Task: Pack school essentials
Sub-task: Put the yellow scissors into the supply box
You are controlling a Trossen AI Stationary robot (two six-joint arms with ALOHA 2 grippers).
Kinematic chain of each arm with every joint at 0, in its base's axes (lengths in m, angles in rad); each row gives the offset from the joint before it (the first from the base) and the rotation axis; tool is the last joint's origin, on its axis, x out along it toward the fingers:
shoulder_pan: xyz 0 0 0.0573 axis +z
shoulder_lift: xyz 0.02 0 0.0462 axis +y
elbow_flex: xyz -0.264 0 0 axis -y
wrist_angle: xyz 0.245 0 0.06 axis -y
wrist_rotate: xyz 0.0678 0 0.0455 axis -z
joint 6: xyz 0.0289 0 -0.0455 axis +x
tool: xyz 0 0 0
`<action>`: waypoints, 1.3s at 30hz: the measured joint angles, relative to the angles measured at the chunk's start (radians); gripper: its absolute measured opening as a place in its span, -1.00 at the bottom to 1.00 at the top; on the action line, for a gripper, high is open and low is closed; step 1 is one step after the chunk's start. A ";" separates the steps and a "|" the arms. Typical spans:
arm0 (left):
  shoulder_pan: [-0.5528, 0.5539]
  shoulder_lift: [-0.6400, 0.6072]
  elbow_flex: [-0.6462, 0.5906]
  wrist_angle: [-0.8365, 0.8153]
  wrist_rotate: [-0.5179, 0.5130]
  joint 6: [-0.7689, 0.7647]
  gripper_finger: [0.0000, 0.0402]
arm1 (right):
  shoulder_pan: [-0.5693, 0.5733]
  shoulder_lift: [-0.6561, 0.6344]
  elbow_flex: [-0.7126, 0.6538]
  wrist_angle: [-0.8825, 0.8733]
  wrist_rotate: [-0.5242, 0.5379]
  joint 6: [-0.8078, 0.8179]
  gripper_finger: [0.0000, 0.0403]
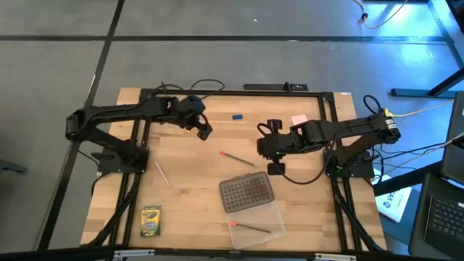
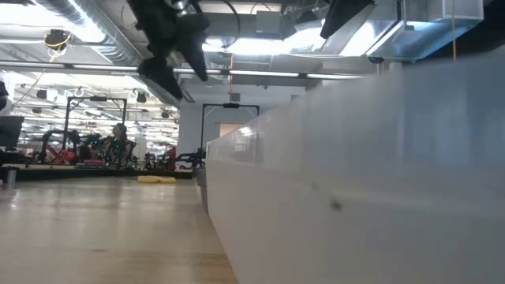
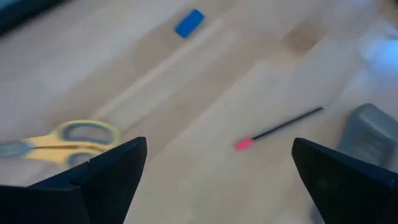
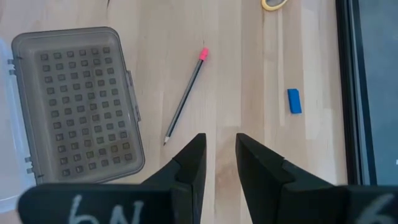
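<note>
**Both arms above the table, nothing held**

The crayon box (image 1: 151,221) lies flat near the table's (image 1: 181,210) front left corner. A pale pencil (image 1: 162,172) lies on the left half, well apart from the box and farther from the front edge.

The left gripper (image 1: 204,130) hangs over the table's left half, toward the far edge, its jaws wide apart and holding nothing. In the left wrist view the scissors (image 3: 62,140) with yellow handles lie on the wood just beside one finger (image 3: 106,174); in the high view the arm hides them. The eraser (image 1: 236,115) lies near the far edge, about midway along it.

A pencil (image 1: 237,158) with a pink end lies at the table's centre, between the two grippers. The grey lid (image 1: 246,193) lies toward the front edge, touching the clear case (image 1: 255,223), which holds another pencil (image 1: 250,228).

The right gripper (image 1: 274,147) hovers right of centre, its jaws nearly together with a narrow gap, gripping nothing. The pink pad (image 1: 299,119) lies near the far edge on the right half, just beside the right arm.
</note>
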 joint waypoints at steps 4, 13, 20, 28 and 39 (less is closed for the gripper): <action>0.018 0.039 0.000 -0.012 0.078 0.063 0.97 | 0.000 0.000 0.000 -0.003 0.000 -0.001 -0.55; 0.113 0.097 0.000 -0.075 0.071 0.111 0.97 | -0.002 0.000 0.000 -0.003 -0.006 -0.011 -0.55; 0.168 0.129 -0.003 -0.083 0.060 0.138 0.97 | -0.029 0.001 0.000 0.020 0.003 -0.002 -0.55; 0.190 0.172 -0.003 -0.085 0.058 0.140 0.97 | -0.032 0.001 0.000 0.022 0.000 -0.001 -0.55; 0.192 0.181 -0.003 -0.086 0.059 0.137 0.97 | -0.032 0.001 0.000 0.028 0.000 -0.001 -0.55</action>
